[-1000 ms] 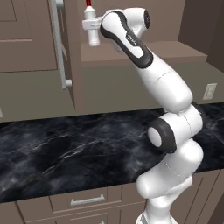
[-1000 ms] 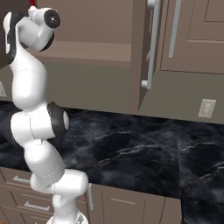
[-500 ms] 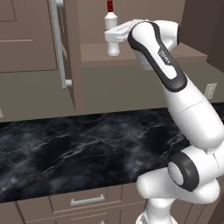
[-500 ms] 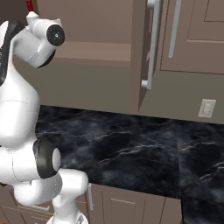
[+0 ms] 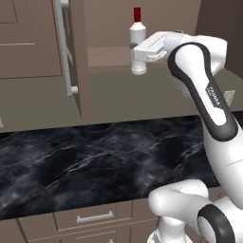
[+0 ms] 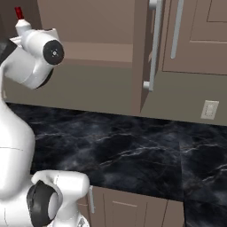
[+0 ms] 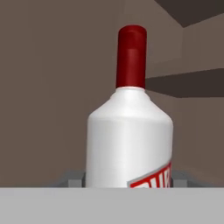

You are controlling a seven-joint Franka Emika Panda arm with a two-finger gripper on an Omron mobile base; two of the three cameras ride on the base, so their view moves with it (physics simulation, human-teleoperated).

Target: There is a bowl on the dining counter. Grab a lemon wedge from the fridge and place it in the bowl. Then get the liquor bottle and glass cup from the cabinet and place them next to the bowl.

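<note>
Here, in the left base view, you have one liquor bottle (image 5: pixel 137 40), white with a red cap, upright in the air in front of the open cabinet (image 5: pixel 142 28). One tool (image 5: pixel 140 56) is clamped across the bottle's lower body from the right. One cabinet door (image 5: pixel 76 57) stands swung out edge-on at the left, with one long silver bar handle (image 5: pixel 62 45) on it. Your arm rises from the lower right, bends at a dark elbow joint and reaches up and left, so the white hand lies roughly level at shelf height. Below it runs one black veined tabletop (image 5: pixel 85 161), with one drawer front and its short handle under the edge.

Turning to the right base view, you see the bottle's red cap (image 6: pixel 19 12) poking up behind the white wrist at the upper left. The open door shows edge-on near the middle, two bar handles are close together beside it, and one wall outlet (image 6: pixel 209 110) sits at the right.

In the hand view, the single bottle (image 7: pixel 129 144) stands very close and upright, its lower body seated between the two grey finger tips (image 7: pixel 72 179), so the tool is gripping the bottle. The brown cabinet interior lies behind it.
</note>
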